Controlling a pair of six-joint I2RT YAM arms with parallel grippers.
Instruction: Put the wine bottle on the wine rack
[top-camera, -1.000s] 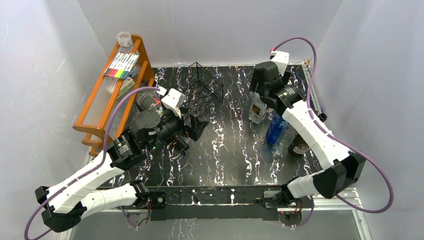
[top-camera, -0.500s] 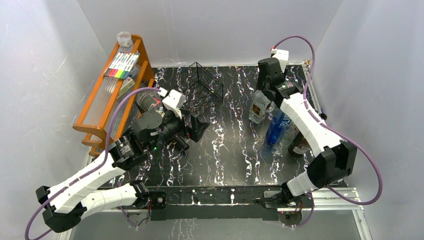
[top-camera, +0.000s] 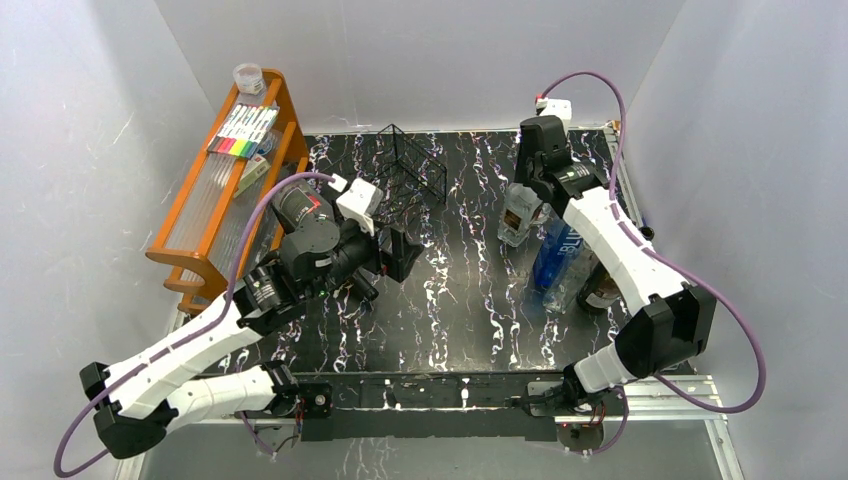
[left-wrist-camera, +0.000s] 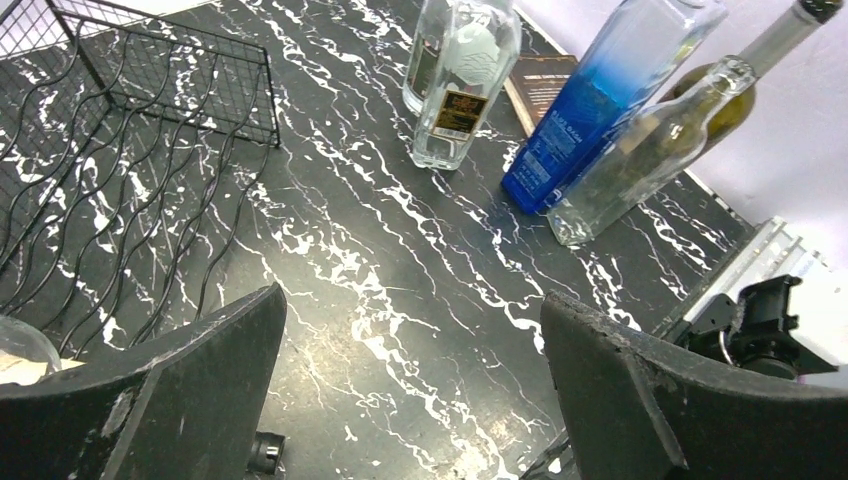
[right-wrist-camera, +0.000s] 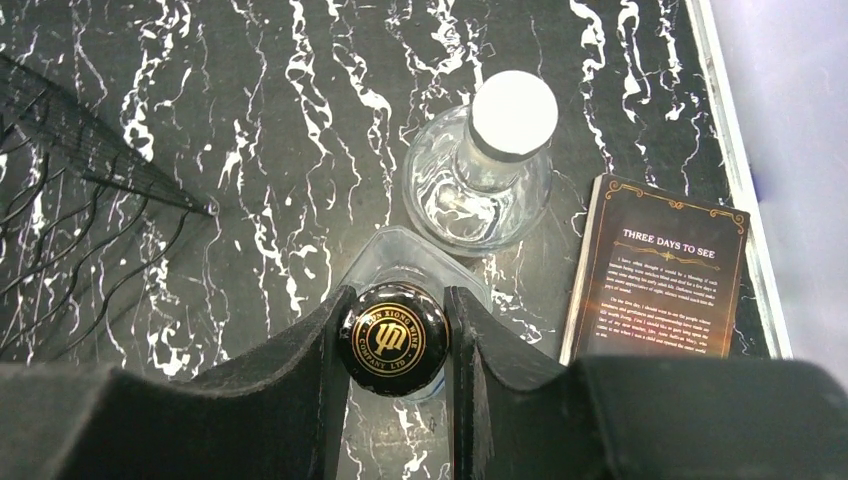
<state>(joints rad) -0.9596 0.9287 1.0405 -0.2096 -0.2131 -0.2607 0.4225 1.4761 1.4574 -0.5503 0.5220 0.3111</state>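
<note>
Bright, even overhead light (soft shadows, sharp focus)

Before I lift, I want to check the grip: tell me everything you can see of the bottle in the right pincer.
The bottle is clear glass with squarish shoulders and a black cap bearing a round gold emblem. It stands upright on the black marbled table, close beside a rounder white-capped bottle. The right pincer is shut on its cap, gripping it from both sides.
</note>
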